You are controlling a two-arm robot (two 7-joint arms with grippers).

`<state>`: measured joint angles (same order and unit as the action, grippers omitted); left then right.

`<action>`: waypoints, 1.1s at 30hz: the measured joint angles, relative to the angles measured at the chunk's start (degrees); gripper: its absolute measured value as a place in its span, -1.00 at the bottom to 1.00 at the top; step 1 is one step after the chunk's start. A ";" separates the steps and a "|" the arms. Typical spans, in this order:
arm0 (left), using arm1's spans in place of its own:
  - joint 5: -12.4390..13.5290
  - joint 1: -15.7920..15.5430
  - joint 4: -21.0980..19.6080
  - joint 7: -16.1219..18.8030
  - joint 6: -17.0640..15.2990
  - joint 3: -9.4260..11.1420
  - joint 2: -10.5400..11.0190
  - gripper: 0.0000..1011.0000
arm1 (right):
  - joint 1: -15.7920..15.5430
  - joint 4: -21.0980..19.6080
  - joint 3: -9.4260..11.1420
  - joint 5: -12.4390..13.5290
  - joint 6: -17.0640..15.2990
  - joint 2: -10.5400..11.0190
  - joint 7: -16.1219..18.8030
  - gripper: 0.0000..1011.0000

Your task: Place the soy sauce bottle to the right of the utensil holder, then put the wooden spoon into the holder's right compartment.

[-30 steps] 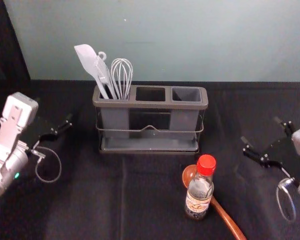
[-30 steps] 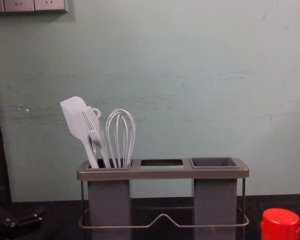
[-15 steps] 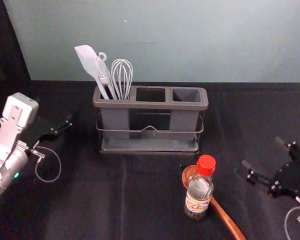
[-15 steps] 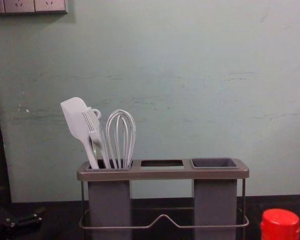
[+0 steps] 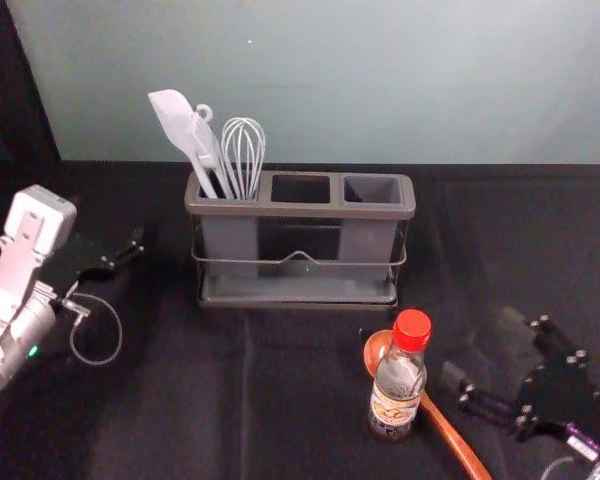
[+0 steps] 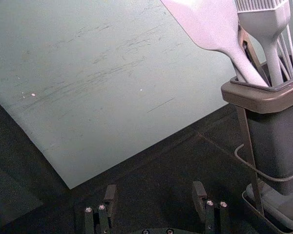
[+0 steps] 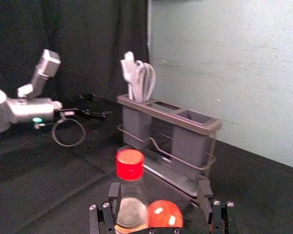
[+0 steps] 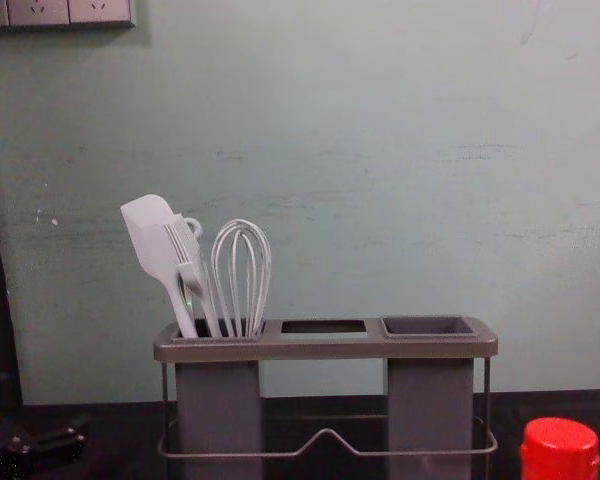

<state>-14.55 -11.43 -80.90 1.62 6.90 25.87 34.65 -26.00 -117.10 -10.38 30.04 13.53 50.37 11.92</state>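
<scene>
The right gripper, 2 fingers released, is right of the red-capped, cylindrical, transparent bottle. The left gripper, 2 fingers released, is left of the grey, rectangular plastic holder.

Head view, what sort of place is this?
Probably a robot workbench staged as a kitchen counter, judging by the black cloth-covered table, long grey utensil holder and red-capped glass soy sauce bottle.

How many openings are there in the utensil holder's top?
3: the left opening, with white utensils standing in it; the middle opening; and the right opening. None looks hidden.
</scene>
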 joint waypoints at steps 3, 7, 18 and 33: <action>0.00 0.00 0.00 0.00 0.00 0.00 0.00 0.98 | 1.70 0.10 -1.62 -0.69 -0.63 -1.18 1.20 0.98; 0.00 0.00 0.00 0.00 0.00 0.00 0.00 0.98 | 4.39 0.86 -3.64 -1.92 -1.69 -3.11 2.10 0.98; 0.00 0.00 0.00 0.00 0.00 0.00 0.00 0.98 | 9.81 4.21 -7.45 -5.35 -3.79 -8.60 3.38 0.98; 0.00 0.00 0.00 0.00 0.00 0.00 0.00 0.98 | 9.38 4.76 -8.69 -11.56 -3.74 -14.49 -0.08 0.89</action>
<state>-14.55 -11.43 -80.90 1.62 6.90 25.86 34.64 -16.62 -112.34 -19.07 18.48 9.79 35.88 11.84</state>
